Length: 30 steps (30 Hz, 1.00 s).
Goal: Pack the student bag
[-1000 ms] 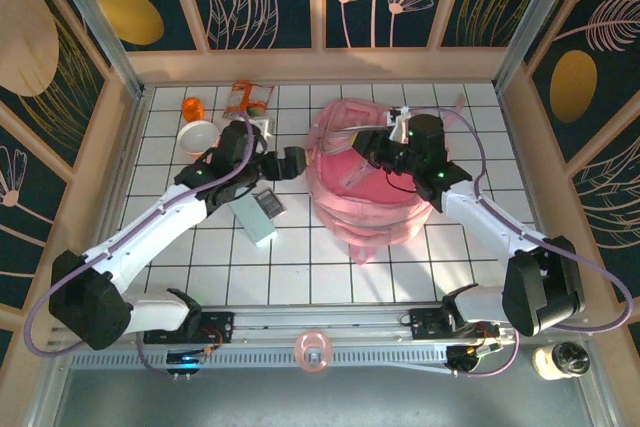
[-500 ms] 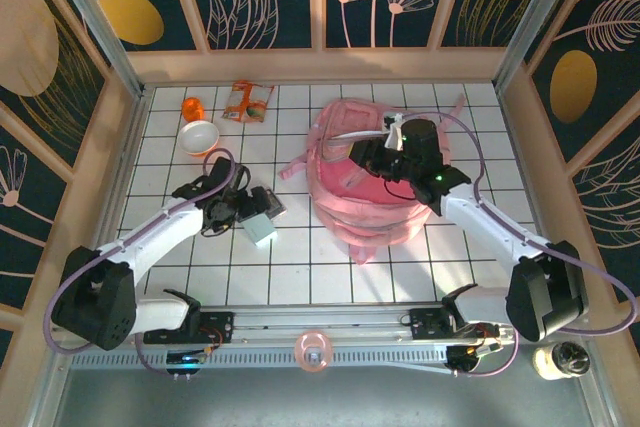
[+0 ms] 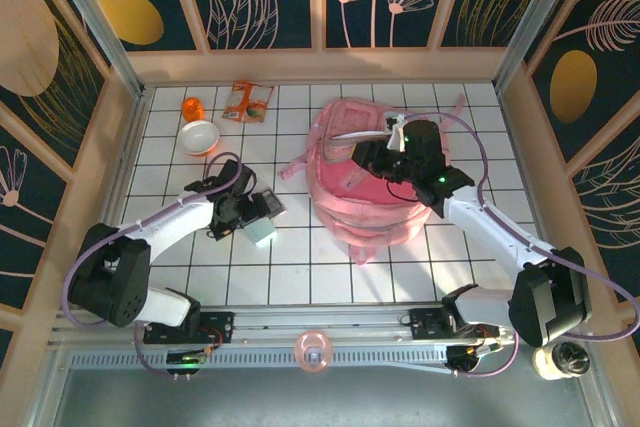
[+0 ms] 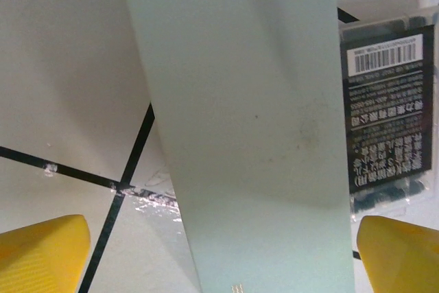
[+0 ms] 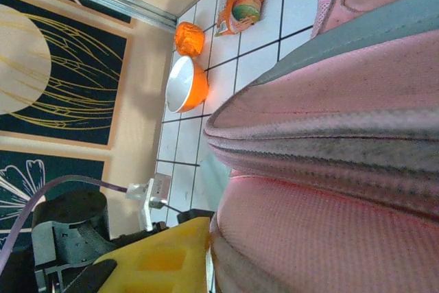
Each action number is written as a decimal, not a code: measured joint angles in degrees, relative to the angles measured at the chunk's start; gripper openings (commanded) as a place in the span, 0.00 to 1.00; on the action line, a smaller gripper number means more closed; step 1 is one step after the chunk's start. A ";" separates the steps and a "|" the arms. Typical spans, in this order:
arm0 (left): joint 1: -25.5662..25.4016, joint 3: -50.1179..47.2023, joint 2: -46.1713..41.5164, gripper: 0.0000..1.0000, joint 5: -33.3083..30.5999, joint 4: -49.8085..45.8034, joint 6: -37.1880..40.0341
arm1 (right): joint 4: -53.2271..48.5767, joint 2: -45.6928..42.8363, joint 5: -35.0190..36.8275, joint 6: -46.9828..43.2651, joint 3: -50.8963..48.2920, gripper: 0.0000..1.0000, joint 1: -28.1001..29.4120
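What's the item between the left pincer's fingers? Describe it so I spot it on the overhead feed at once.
Start at the pink student bag and look left across the tiled table to the left pincer. Between its open fingers lies a flat box. It is plain pale mint, unlike the dark barcoded packet beside it.

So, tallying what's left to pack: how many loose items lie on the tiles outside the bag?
5: orange object, bowl, snack packet at back left; pale box and barcoded pack by the left gripper. More may be hidden.
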 measured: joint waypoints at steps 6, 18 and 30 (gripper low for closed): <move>0.00 3.28 5.64 0.99 0.02 0.20 0.48 | 0.00 0.00 0.04 0.00 0.00 0.18 0.17; 0.00 3.48 7.32 0.81 -3.39 0.57 1.64 | -0.22 -0.24 0.48 -0.04 0.00 0.18 0.22; 0.00 1.31 5.95 0.61 -3.89 1.01 1.97 | -0.57 -0.94 1.49 -0.22 0.00 0.18 0.31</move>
